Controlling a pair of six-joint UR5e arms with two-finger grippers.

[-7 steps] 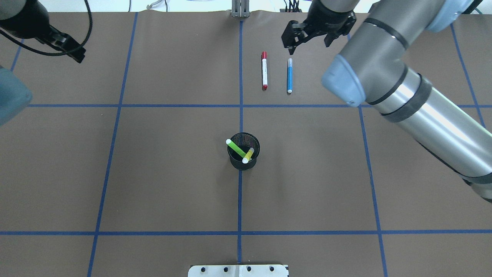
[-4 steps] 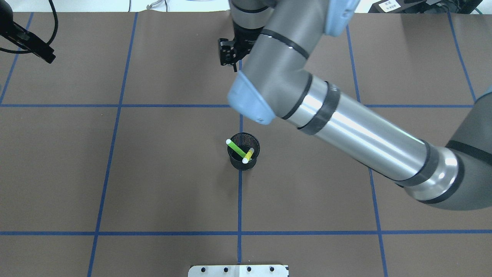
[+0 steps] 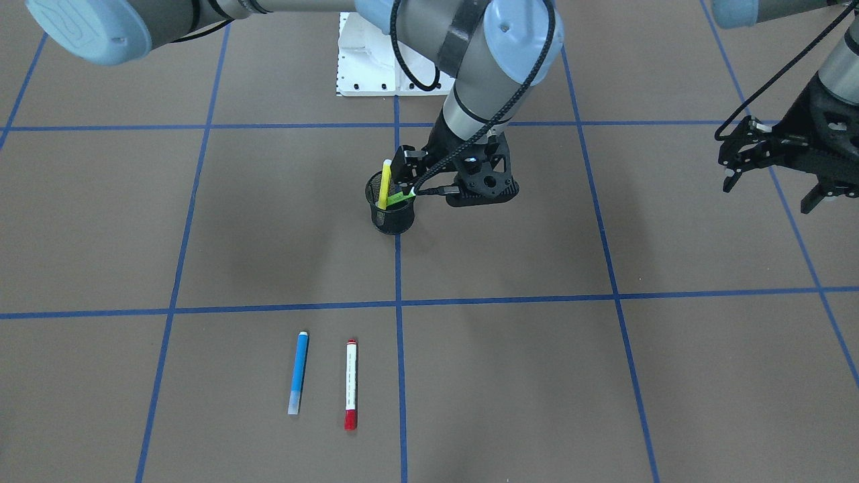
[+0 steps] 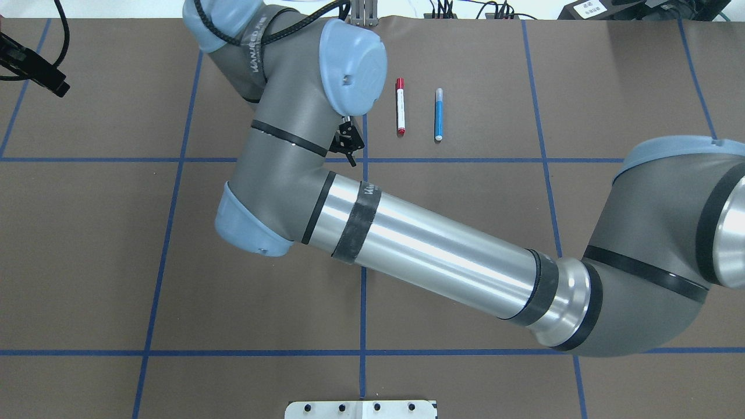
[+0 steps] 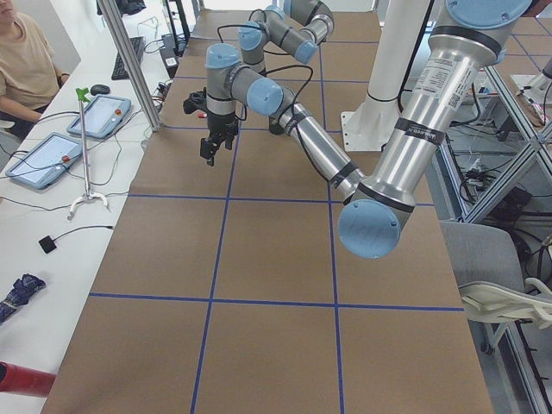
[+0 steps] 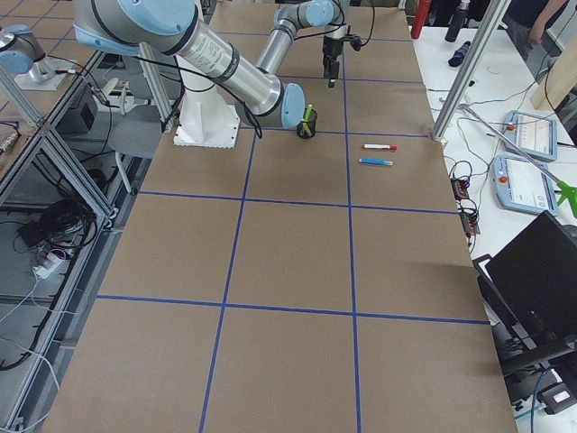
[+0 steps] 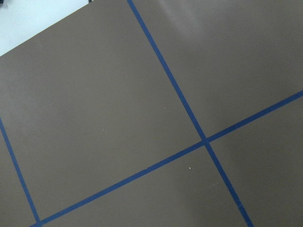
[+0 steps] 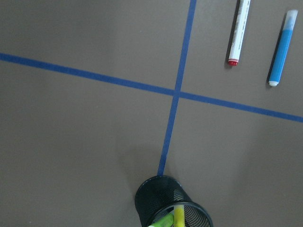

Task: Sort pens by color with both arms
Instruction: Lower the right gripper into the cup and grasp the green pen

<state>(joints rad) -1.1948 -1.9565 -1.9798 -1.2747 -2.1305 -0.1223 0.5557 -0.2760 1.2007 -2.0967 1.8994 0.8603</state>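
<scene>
**Bench.** The bench [image 3: 604, 376] carries a brown cover with a blue tape grid.

**Arms.** The right arm [image 4: 430, 250] reaches across the middle of the bench. In the overhead view it covers the centre completely. The left arm [image 5: 414, 129] holds its wrist above the left half of the bench, toward the edge far from the robot.

**Hands.**
- The right hand [image 3: 409, 171] is well above the rim of the black mesh cup [image 3: 392, 215], on the side away from the robot. Its fingers are wide open, but any hold cannot be told.
- The left hand [image 3: 772, 194] hangs well apart from all the pens. Its fingers are spread wide and hold nothing.

**Cup.** The cup stands on the centre tape line near the middle of the bench.

**Pens.**
- The yellow pen [image 3: 385, 182] stands nearly upright in the cup and rises above the rim.
- The green pen [image 3: 400, 196] leans low beside the yellow pen, toward the right hand.
- The blue pen [image 3: 299, 372] and the red-capped white pen [image 3: 350, 384] lie flat and parallel near the far edge. They sit close together without touching, just on the robot's right of the centre line.

**Step in hand.** Judged from this layout, two pens are laid out and two are left to extract. The right hand appears positioned to draw one from the cup.

**Next move.**
1. Grip one exposed pen end only.
2. Lift straight up until the pen clears the rim. A sideways pull risks tipping the light cup or dragging the neighbouring pen.
</scene>
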